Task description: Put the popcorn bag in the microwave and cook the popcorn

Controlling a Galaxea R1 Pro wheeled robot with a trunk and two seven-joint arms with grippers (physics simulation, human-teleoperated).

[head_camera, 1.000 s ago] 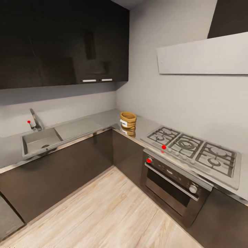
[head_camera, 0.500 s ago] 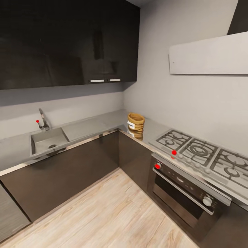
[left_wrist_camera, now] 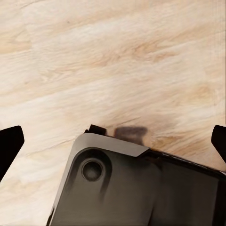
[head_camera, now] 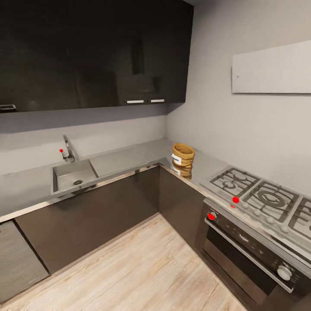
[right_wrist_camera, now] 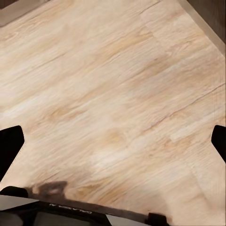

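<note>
— Brown and soft-looking, that's the popcorn bag (head_camera: pixel 183 156). It has a rolled rim on top and a white label on its side.

— Where is it?

— On the grey countertop (head_camera: pixel 129 156), right in the corner. The stove (head_camera: pixel 263 201) is near it on one side. The sink (head_camera: pixel 73 175) is well apart from it on the other side.

— Can you see inside the bag?

— No, it is too small and far off. The counter is shiny, so a blurry copy of the bag shows under it.

— Is anything cut off?

— Yes. The stove and the oven (head_camera: pixel 255 255) under it run off the edge of the picture.

— What about the claws?

— The left claw (left_wrist_camera: pixel 113 141) is wide open over the wood floor (left_wrist_camera: pixel 113 56). Only the dark tips of its fingers (left_wrist_camera: pixel 9 143) peek in. A dark part of the robot's base (left_wrist_camera: pixel 136 188) sits below it. The right claw (right_wrist_camera: pixel 113 141) is wide open too, holding nothing, above the floor.
</note>
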